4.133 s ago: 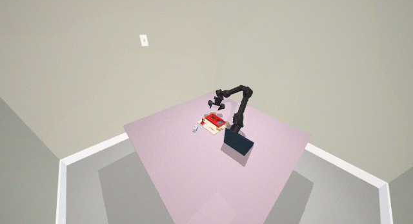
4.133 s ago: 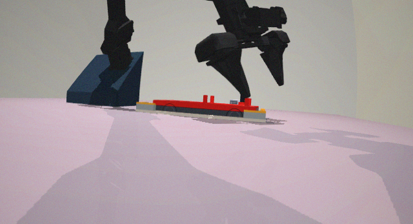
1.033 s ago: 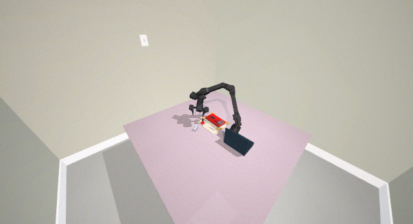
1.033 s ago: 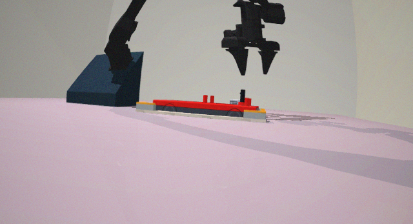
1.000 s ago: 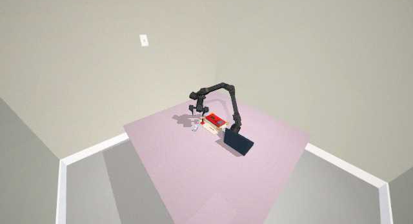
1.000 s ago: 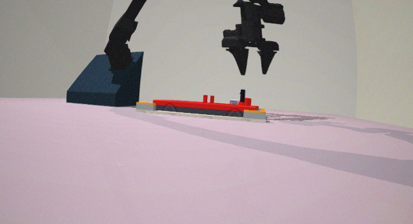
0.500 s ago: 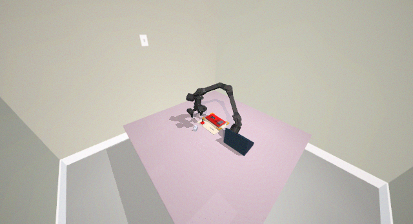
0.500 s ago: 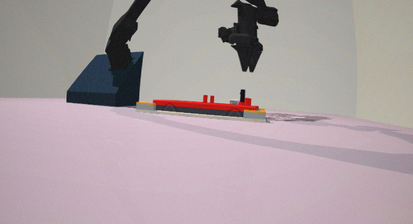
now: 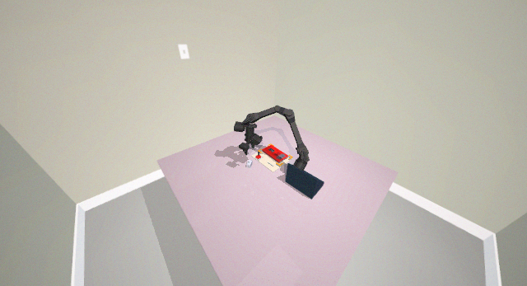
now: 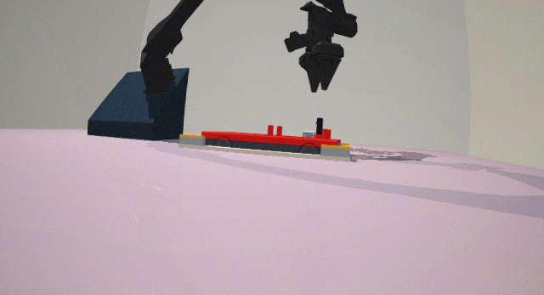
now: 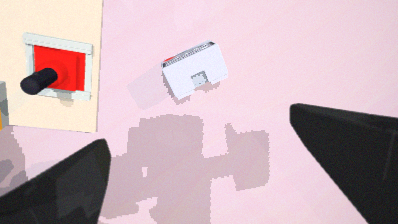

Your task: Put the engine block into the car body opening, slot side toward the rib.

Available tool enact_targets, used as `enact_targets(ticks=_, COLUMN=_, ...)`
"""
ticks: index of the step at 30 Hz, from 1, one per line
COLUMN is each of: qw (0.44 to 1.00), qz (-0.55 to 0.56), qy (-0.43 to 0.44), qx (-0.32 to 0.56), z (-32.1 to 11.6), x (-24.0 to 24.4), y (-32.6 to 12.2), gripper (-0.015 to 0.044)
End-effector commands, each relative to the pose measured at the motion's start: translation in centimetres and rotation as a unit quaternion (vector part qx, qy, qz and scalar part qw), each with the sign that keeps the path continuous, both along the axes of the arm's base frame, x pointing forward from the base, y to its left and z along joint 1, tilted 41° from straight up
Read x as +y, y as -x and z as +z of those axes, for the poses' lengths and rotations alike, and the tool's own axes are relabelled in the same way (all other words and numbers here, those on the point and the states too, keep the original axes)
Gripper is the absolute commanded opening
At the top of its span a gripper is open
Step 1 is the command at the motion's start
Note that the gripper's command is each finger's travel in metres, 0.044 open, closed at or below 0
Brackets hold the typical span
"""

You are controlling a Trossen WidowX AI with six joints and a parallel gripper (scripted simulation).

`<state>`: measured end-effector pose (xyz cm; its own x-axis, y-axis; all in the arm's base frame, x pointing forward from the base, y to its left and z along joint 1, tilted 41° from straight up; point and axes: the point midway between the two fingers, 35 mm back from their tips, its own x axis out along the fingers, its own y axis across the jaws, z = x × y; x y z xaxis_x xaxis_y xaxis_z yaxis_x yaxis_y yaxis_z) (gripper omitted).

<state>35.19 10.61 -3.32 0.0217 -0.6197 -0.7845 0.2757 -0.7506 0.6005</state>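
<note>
The white engine block [image 9: 249, 163] [image 10: 308, 134] [image 11: 192, 74] lies on the pink table beside the cream board. In the wrist view it is turned at an angle, with a small grey notch in its near side and a dark ribbed strip along its far edge. The red car body [image 9: 267, 149] [image 10: 255, 137] lies on the board with dark patches on top; its opening and rib cannot be made out. My gripper [image 9: 249, 150] [image 10: 320, 91] [image 11: 201, 129] is open and empty, well above the table. In the wrist view the block shows beyond the line between the fingertips.
The cream board [image 9: 262, 166] [image 11: 65, 115] has orange-marked corner blocks around the car body. A red piece [image 10: 326, 133] [image 11: 76, 75] with an upright black peg sits in a pale frame near the board's edge, close to the engine block. A dark blue wedge [image 9: 305, 182] [image 10: 121, 104] stands by the arm's base.
</note>
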Motion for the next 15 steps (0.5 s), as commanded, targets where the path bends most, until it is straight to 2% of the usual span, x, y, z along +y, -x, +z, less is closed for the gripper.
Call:
enact_targets(ticks=1, qw=0.997, qz=0.055, qy=0.013, qx=0.044, z=-0.3, x=0.8, y=0.4, gripper=0.044)
enact_targets(ticks=5, qw=0.992, qz=0.097, qy=0.022, qx=0.081, z=-0.6, x=1.5, y=0.9, gripper=0.044)
enact_targets(ticks=11, qw=0.991, qz=0.099, qy=0.023, qx=0.082, z=-0.8, x=1.3, y=0.9, gripper=0.044)
enact_targets(ticks=15, qw=0.991, qz=0.099, qy=0.023, qx=0.082, z=-4.8, x=-2.1, y=0.7, gripper=0.044)
